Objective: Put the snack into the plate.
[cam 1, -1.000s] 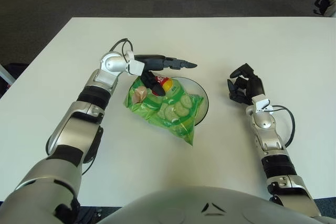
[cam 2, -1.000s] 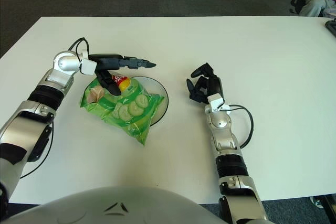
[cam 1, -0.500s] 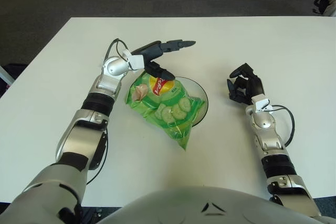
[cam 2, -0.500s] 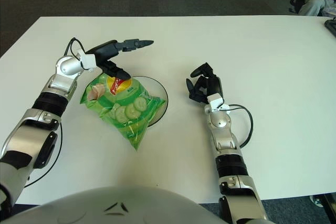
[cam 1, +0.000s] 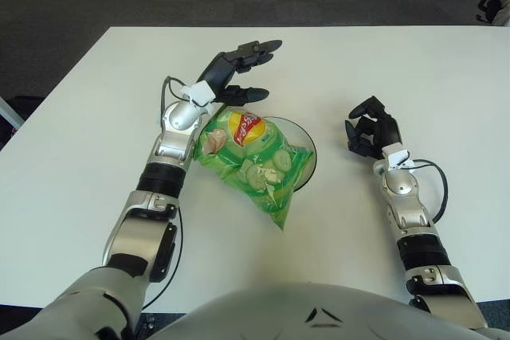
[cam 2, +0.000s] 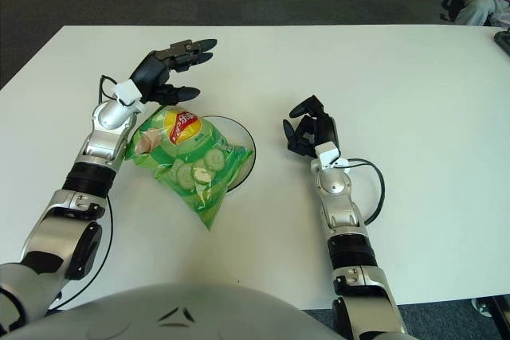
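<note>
The snack bag point(cam 1: 251, 161), a green packet printed with cucumber slices, is seen lying across the glass plate point(cam 1: 307, 149) near the middle of the white surface point(cam 1: 96, 101). Only part of the bag rests on the plate, and its lower corner and left edge hang over the rim onto the surface. The left hand point(cam 1: 239, 69) is held above and just beyond the top of the bag, with its fingers spread apart and nothing gripped between them; no contact with the bag can be made out. The right hand point(cam 1: 368, 129) is parked on the surface to the right of the plate, well apart from the bag, with its fingers curled in on nothing.

The placing step is judged to be not yet done, though the bag is released. What is called for next is a nudge from the left hand, with the bag being pushed to the right, further onto the plate
</note>
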Motion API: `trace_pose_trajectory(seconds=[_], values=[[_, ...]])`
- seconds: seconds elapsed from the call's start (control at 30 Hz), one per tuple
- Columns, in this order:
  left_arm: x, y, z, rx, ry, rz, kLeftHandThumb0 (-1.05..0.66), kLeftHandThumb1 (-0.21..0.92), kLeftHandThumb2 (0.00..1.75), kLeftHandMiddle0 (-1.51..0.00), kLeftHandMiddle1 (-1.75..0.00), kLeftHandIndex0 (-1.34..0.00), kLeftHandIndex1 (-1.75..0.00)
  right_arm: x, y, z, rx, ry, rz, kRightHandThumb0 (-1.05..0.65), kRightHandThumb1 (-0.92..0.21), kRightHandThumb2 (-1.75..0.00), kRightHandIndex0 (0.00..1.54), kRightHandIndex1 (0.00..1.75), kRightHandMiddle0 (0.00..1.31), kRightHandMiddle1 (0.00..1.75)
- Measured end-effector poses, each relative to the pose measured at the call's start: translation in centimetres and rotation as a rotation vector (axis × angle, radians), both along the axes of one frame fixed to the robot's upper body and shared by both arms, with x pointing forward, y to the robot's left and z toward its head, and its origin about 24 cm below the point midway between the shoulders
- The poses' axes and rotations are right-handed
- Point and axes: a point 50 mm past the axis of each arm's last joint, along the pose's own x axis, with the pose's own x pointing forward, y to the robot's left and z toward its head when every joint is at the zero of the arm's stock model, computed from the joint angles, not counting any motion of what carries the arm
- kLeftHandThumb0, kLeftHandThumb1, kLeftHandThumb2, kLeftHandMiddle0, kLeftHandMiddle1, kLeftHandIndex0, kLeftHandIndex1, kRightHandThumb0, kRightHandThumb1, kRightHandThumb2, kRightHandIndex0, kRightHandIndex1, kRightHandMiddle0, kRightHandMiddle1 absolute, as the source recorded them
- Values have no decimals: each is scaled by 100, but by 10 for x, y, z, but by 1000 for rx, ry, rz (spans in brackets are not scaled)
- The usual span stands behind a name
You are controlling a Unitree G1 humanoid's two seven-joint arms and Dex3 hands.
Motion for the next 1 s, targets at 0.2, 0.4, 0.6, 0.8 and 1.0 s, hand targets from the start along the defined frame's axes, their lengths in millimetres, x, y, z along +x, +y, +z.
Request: trace_pose_trajectory(seconds=[0.2,0.4,0.6,0.8,1.0], values=[[2,-4,-5,-32,16,13,-38,92,21,-78,-5,-66,-19,0,1,0,-18,2,6,-41,-59,-95,84,175,41,175],[4,-5,-5,-69,4,44,-36,92,22,-80,-5,-67,-21,0,1,0,-24,2,7,-41,-59,-95,84,175,41,175],[4,-5,-3,-183,-60,151,-35,92,23,-86,-6,-63,-32,0,1,0,-27,2,8,-41,-59,-95,85,175,41,175],[3,2,0,-267,-125,280,-35,92,34,-93,-6,-40,-137,0,1,-1,-29,-3,10,-41,-59,-95,85,175,41,175],[5,19,-1,-287,-145,371,-35,92,38,-94,-7,-34,-156,0,1,-1,-36,-11,14,-41,-59,-95,85,175,41,175]])
